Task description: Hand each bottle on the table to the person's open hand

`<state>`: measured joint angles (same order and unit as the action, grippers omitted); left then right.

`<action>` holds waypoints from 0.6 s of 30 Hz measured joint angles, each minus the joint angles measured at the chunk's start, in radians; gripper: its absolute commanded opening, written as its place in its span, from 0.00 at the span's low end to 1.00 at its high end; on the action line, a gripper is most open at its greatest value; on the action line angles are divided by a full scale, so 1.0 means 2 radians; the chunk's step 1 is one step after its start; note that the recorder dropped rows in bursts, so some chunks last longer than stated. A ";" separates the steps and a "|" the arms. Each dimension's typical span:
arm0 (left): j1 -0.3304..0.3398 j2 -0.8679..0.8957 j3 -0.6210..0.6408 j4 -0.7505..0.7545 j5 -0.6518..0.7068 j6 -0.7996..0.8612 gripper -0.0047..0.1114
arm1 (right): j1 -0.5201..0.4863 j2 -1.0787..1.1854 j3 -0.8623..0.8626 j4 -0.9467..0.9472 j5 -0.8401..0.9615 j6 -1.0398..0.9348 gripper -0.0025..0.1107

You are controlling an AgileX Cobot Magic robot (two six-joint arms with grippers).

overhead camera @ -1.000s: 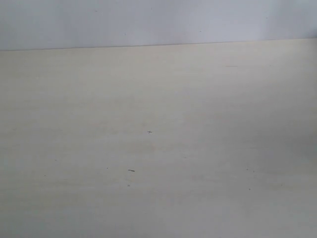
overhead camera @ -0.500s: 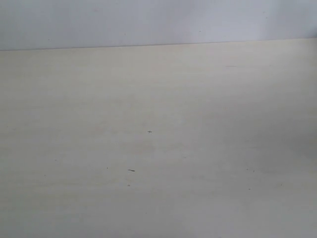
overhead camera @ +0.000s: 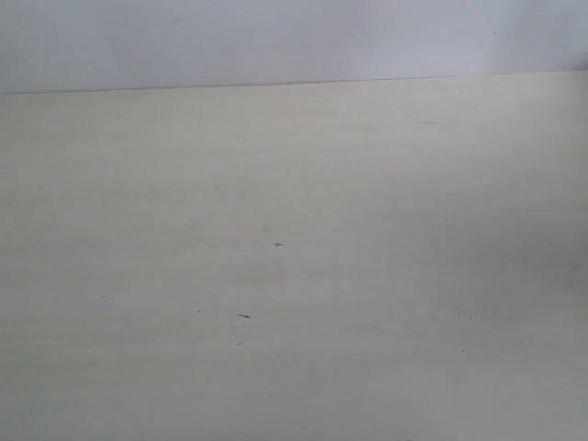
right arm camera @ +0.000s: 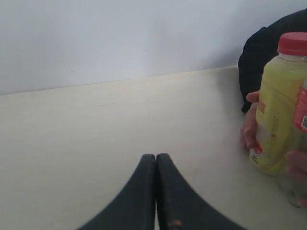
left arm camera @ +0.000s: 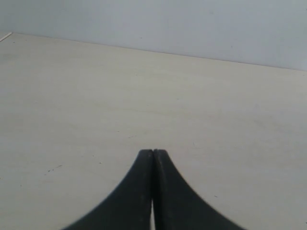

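The pale beige table (overhead camera: 294,230) shows bare in the exterior view, with no bottle, hand or gripper in it. In the right wrist view a yellow bottle (right arm camera: 278,105) with a red cap stands at the frame's edge, held by the person's hand (right arm camera: 249,129) in a black sleeve. A red label of a second bottle (right arm camera: 302,115) peeks in beside it. My right gripper (right arm camera: 156,157) is shut and empty, apart from the bottles. My left gripper (left arm camera: 153,152) is shut over bare table (left arm camera: 96,96). The white-capped bottles are out of view.
A plain pale wall (overhead camera: 294,37) rises behind the table's far edge. A few tiny dark specks (overhead camera: 243,316) mark the tabletop.
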<state>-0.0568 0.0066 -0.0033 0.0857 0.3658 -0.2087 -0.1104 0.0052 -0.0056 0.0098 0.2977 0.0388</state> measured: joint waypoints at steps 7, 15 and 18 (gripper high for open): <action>0.000 0.000 0.000 0.001 0.000 0.000 0.04 | -0.001 0.000 0.000 0.001 0.002 0.005 0.02; 0.000 0.000 0.000 0.001 0.000 0.000 0.04 | -0.001 0.000 0.000 0.001 0.002 0.005 0.02; 0.000 0.000 0.000 0.001 0.000 0.000 0.04 | -0.001 0.000 0.000 0.001 0.002 0.005 0.02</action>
<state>-0.0568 0.0066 -0.0033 0.0880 0.3658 -0.2087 -0.1127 0.0052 -0.0056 0.0115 0.3014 0.0489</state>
